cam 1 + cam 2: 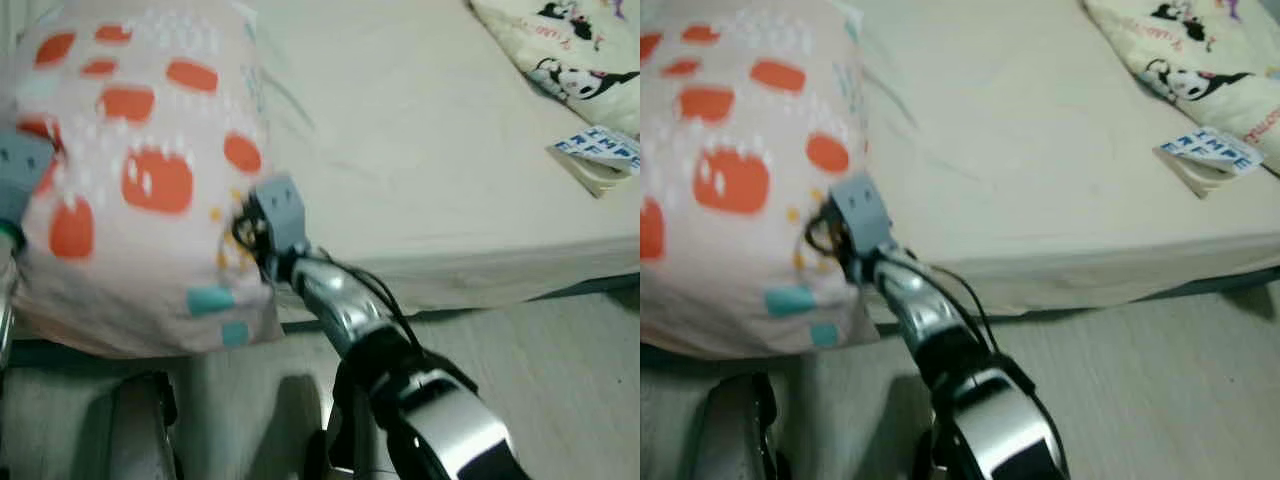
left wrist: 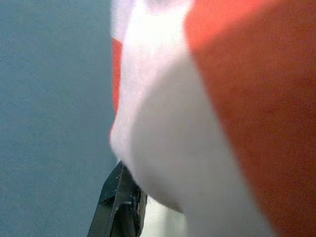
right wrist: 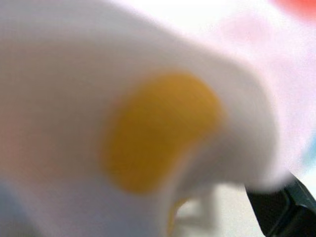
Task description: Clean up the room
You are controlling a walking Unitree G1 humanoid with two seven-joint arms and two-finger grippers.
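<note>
Both arms reach forward, the left pincer [image 1: 22, 170] and right pincer [image 1: 245, 235] pressed against opposite sides of the pillow [image 1: 140, 170] held over the bed's [image 1: 430, 150] near edge, finger state untellable.

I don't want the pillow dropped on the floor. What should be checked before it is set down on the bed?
1. Right gripper against the pillow's side: ok.
2. Left gripper against its other side: ok.
3. Jaws truly closed on the cover: cannot tell; the fabric hides them.
4. Pillow off the floor: ok, held up at the bed's near edge.
5. Bare mattress ahead to land on: ok.
6. Blanket and packet lie apart, at the far right: ok.
</note>
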